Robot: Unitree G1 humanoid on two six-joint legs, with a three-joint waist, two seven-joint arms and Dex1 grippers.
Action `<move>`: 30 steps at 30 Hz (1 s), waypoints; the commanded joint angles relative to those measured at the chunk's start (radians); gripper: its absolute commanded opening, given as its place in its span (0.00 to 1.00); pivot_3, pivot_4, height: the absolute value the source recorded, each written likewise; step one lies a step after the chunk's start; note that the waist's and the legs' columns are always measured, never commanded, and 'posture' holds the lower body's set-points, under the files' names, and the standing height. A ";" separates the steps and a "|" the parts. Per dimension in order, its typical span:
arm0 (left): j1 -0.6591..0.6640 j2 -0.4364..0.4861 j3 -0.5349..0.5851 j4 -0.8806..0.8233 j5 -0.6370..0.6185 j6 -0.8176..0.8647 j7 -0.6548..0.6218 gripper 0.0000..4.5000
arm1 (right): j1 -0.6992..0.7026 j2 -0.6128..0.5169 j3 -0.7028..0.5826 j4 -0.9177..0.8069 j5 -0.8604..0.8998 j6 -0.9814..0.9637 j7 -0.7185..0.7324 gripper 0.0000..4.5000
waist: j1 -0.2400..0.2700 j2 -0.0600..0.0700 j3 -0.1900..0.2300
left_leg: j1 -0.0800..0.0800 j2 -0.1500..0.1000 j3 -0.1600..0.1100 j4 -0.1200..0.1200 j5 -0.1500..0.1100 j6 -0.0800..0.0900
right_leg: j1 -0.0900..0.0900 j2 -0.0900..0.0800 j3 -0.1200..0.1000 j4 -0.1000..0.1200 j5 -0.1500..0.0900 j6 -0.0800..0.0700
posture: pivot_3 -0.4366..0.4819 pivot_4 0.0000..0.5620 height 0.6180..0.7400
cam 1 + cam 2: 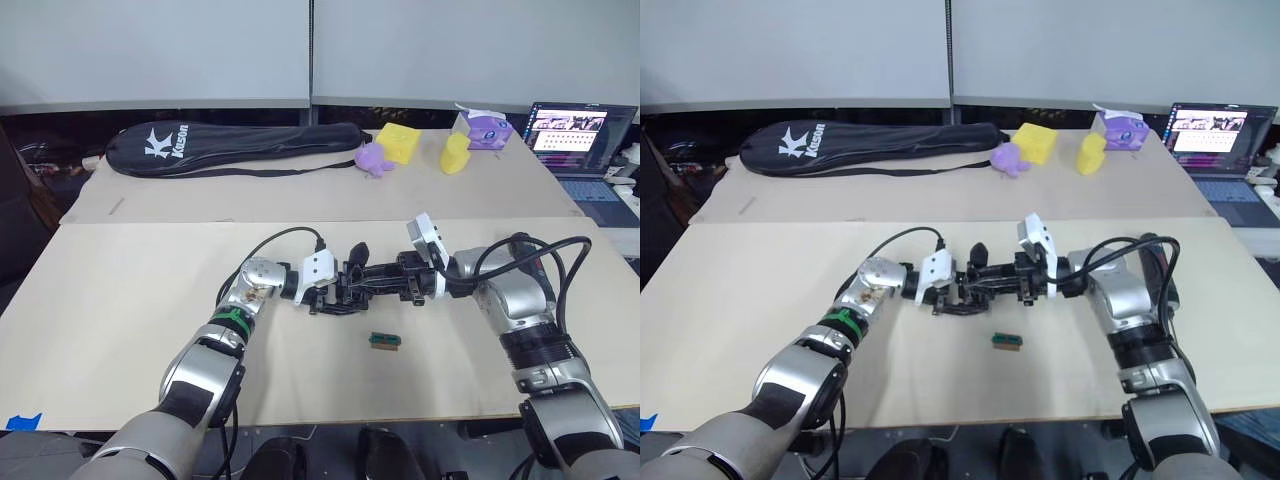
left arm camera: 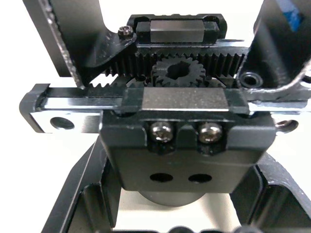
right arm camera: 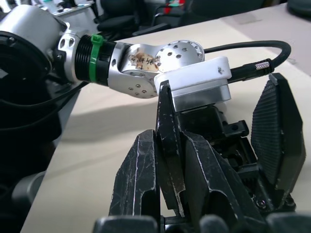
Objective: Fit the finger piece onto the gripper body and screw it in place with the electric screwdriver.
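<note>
Closest to the bench's front edge lies a green block (image 1: 384,341). Above mid-bench, the left gripper (image 1: 335,292) clamps the gripper body (image 2: 175,145) while the right gripper (image 3: 194,165) pinches the finger piece (image 3: 167,145) (seat it squarely before screwing).

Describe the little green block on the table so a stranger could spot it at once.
Start at the near tan table, where both arms meet over a black gripper body. Just nearer the robot than that meeting point lies the small green block, alone on bare tabletop. It is the only green thing there, low, flat and touching nothing.
</note>
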 commanded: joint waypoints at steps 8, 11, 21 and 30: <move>-0.020 -0.023 -0.001 -0.010 0.001 0.002 -0.011 0.53 | 0.046 -0.063 -0.032 -0.065 -0.031 0.076 -0.042 0.45 | 0.009 0.001 0.001 | -0.003 0.000 -0.001 0.000 0.000 0.000 | -0.002 -0.001 -0.001 0.000 0.000 0.000 | 0.48 0.27 0.86; -0.025 -0.033 0.000 -0.003 0.003 0.000 -0.008 0.53 | 0.044 -0.127 -0.061 -0.170 -0.046 0.066 -0.053 0.68 | 0.012 0.001 0.001 | -0.005 -0.001 0.000 0.001 0.000 0.000 | -0.005 -0.002 0.000 0.000 0.000 0.000 | 0.48 0.27 0.86; -0.027 -0.034 -0.009 0.036 0.031 0.012 0.031 0.53 | 0.187 -0.311 -0.227 -0.449 0.012 0.160 -0.151 0.76 | 0.024 0.001 0.002 | -0.009 -0.002 0.000 0.001 -0.001 0.001 | -0.005 -0.004 -0.002 -0.003 0.000 0.000 | 0.48 0.27 0.86; 0.032 0.100 0.014 -0.087 -0.019 0.085 -0.107 1.00 | 0.261 -0.476 -0.409 -0.625 0.139 0.664 -0.399 1.00 | 0.016 0.000 0.002 | -0.008 0.001 0.000 0.001 -0.001 0.002 | -0.004 -0.008 -0.002 -0.006 0.000 0.000 | 0.48 0.27 0.86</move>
